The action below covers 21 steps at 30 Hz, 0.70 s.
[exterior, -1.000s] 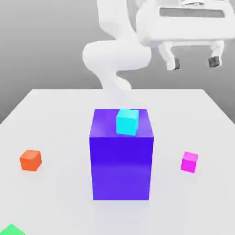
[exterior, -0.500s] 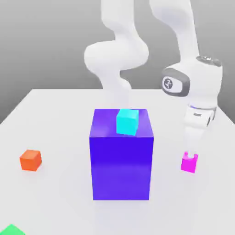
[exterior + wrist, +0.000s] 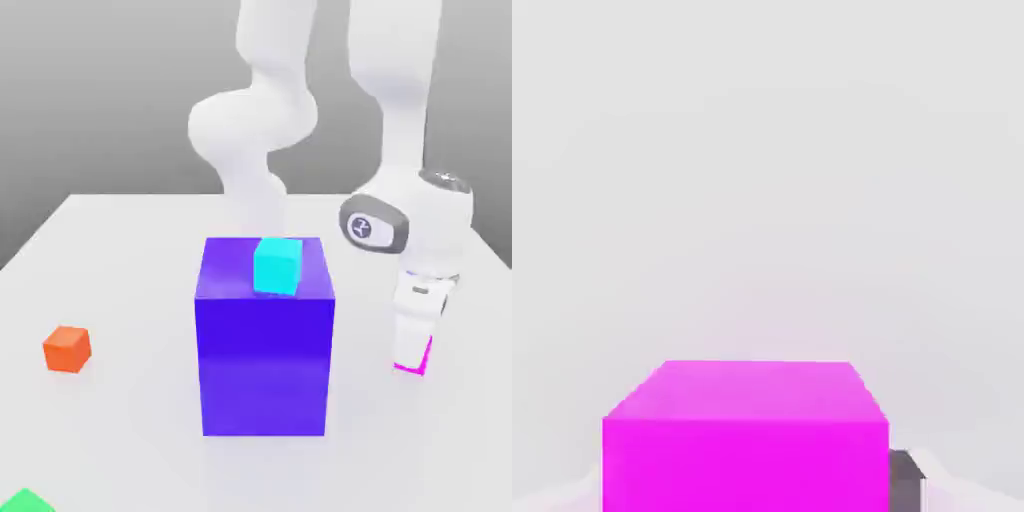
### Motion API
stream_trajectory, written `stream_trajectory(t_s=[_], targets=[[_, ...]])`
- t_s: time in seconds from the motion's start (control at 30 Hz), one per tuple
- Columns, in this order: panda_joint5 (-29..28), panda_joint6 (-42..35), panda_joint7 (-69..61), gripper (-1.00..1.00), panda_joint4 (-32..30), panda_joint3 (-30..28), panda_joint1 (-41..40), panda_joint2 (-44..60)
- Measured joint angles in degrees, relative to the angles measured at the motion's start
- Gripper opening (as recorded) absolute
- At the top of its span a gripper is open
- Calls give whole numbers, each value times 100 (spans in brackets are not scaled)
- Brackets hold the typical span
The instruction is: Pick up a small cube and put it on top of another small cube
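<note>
Magenta is colouring the small cube [image 3: 746, 465] on the table [image 3: 140, 400], gripper fingers [image 3: 905, 482] clamping it. The exterior view is adding the cyan cube [image 3: 278, 265] atop the blue-violet block [image 3: 264, 365]; a white finger is hiding most of the magenta; the green cube [image 3: 26, 502] is being cut off.

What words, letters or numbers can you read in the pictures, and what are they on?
No words, letters or numbers can be read.
A small round sign sits on the white robot arm, by its dark grey ring; I can't make out what it says.
</note>
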Motion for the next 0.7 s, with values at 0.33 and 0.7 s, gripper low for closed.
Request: stream_trajectory(t_s=[0.33,0.7], targets=[[969,-1311,-295,-100,573,-415,-736,-726],[1525,-2323,273,-100,2466,-1667,-2209,217]])
